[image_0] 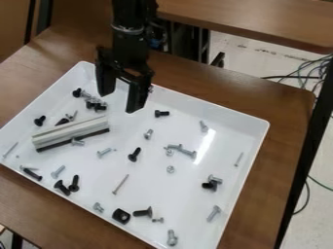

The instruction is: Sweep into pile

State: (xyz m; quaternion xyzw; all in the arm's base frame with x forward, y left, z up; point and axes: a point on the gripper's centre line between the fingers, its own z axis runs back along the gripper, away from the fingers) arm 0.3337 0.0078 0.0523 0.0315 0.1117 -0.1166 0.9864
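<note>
Near the near right corner of the white tray (249, 160), a silver bolt (172, 238) is lying on the floor of the tray. Along the near edge, a black square piece (121, 216) is sitting just beside a black countersunk screw (143, 212), and farther left two black bolts (68, 185) are lying side by side. By the right edge, a silver screw (214, 213) is resting nearer than a black and silver pair (211, 183). A long thin screw (121, 185) is pointing away from the near edge. About the middle, a black bolt (134, 154) is lying alone, while a silver group (181, 151) is spreading to its right. Toward the left edge, a pale bar with a black strip (70, 133), the likely sweeping tool, is lying aslant, and a short silver screw (78, 141) is resting against its near side. Nearer the far edge, a black screw (161, 113) is lying apart from a silver one (203, 126). A mixed cluster (94, 103) is gathering close to the far left corner. The black gripper (119, 101) is hanging over the far left part, its two fingers standing apart. Beneath the tray, a brown table (286, 104) is extending past the far edge.
</note>
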